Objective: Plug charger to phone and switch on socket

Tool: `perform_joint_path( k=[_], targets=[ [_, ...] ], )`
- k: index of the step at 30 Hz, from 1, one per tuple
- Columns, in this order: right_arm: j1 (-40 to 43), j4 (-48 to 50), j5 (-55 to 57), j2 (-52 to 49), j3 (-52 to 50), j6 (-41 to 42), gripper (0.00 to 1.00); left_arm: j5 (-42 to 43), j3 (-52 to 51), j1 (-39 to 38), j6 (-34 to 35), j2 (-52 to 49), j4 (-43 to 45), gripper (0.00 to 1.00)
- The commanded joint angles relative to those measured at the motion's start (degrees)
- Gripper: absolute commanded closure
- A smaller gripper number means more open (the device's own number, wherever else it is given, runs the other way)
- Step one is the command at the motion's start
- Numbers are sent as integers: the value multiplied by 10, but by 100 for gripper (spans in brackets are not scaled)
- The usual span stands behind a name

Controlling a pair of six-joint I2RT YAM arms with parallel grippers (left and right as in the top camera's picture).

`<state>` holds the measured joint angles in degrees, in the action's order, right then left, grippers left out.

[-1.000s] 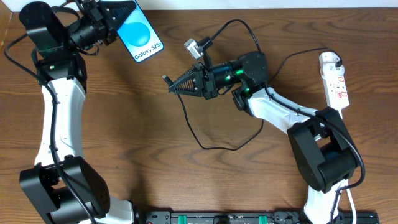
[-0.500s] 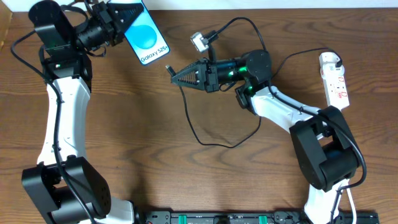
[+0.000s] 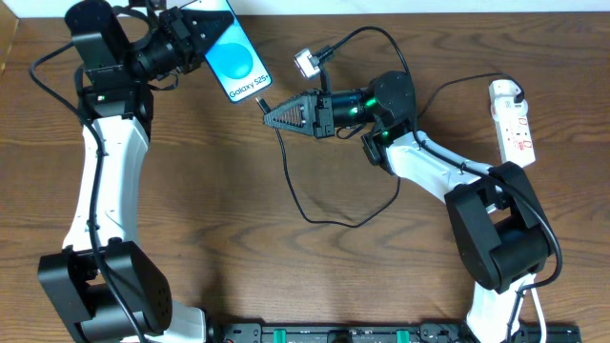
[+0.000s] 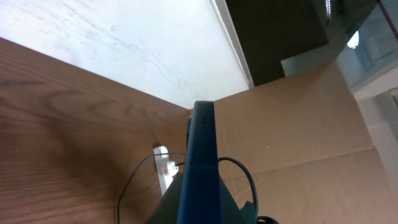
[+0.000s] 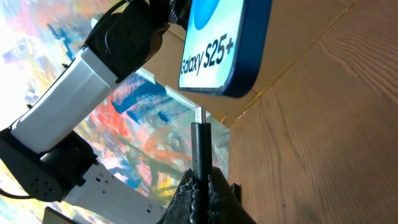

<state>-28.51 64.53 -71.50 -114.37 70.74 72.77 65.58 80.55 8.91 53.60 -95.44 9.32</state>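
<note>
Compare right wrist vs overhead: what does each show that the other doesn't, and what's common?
Only right wrist: a close-up of the charger with its metal tip just short of the bottom edge of the phone, not yet in. Only overhead: the socket at the far right, the charger's slack loop on the table, both whole arms. Both: the phone in the left gripper, the charger in the right gripper.

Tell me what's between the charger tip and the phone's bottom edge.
Nothing. In the right wrist view, the charger, held in the right gripper, points its tip at the phone across a small open gap.
</note>
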Motion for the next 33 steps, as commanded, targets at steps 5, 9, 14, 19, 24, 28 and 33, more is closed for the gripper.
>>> perform_joint_path(
  k=[5,9,14,19,24,28,33],
  targets=[
    [-3,2,9,-1,5,-12,99,-5,7,0,-15,5,-5,93],
    [-3,2,9,-1,5,-10,99,-5,7,0,-16,5,-16,93],
    [-3,2,9,-1,5,-10,99,-5,7,0,-15,4,-18,93],
    [-3,2,9,-1,5,-10,99,-6,7,0,-15,4,-18,92],
    [-6,-1,11,-1,5,-10,99,-19,7,-7,-15,4,-18,93],
    [-6,-11,11,-1,5,-11,99,-20,7,-15,-15,4,-18,93],
    [-6,-11,11,-1,5,-10,99,-20,7,-16,-15,4,-18,92]
  ],
)
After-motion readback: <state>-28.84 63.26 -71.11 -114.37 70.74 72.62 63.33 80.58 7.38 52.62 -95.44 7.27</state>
